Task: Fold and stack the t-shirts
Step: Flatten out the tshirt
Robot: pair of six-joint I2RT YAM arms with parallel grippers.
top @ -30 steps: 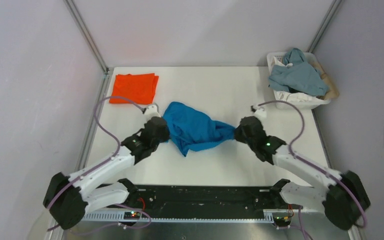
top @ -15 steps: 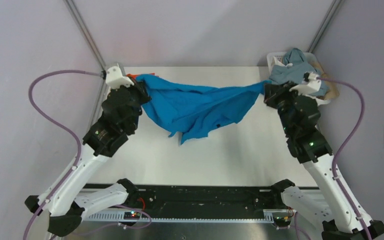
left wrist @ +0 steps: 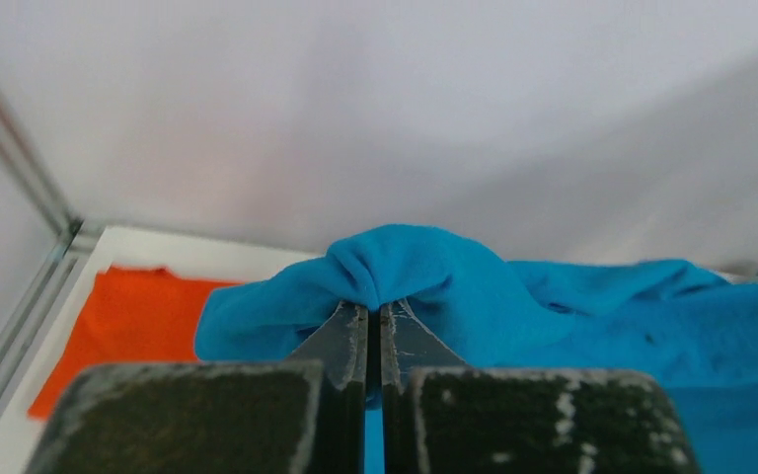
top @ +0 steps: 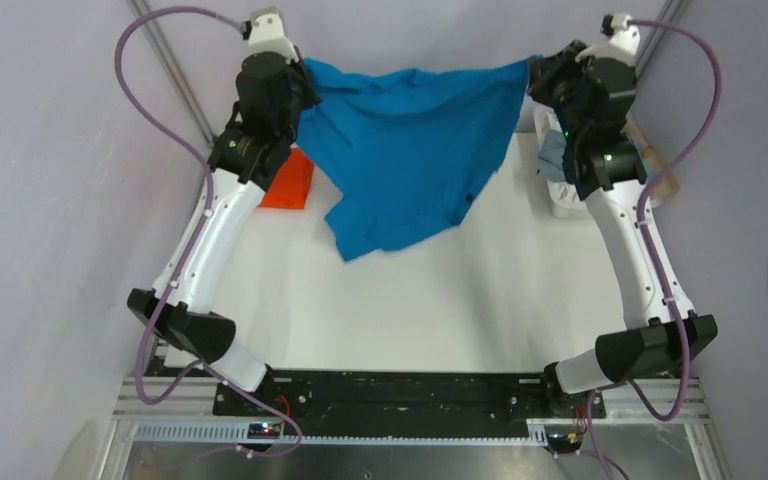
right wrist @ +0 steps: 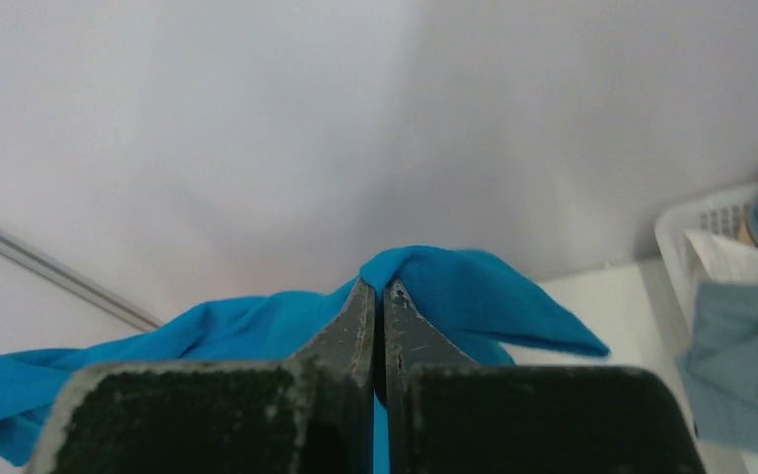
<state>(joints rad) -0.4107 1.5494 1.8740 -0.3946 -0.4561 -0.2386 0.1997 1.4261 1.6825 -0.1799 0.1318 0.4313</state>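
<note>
A bright blue t-shirt (top: 410, 150) hangs spread in the air high over the table's back half, stretched between both arms. My left gripper (top: 305, 75) is shut on its left upper corner, and the wrist view shows blue cloth (left wrist: 424, 286) bunched over the left gripper (left wrist: 374, 308). My right gripper (top: 535, 70) is shut on the right upper corner, with blue cloth (right wrist: 464, 286) pinched at the right gripper (right wrist: 379, 286). The shirt's lower edge dangles crumpled above the table. A folded orange t-shirt (top: 290, 180) lies flat at the back left, partly hidden by the left arm; it is also in the left wrist view (left wrist: 128, 321).
A white laundry basket (top: 560, 195) with grey-blue clothes (right wrist: 750, 365) stands at the back right, behind the right arm. Grey walls with metal corner posts (top: 175, 85) close in the white table (top: 410, 310). Both arms stand tall, their purple cables looping outward.
Both arms have risen and moved apart toward the back, lifting the blue t-shirt off the table. It went from a bunched strip to a sheet hanging spread between them.
</note>
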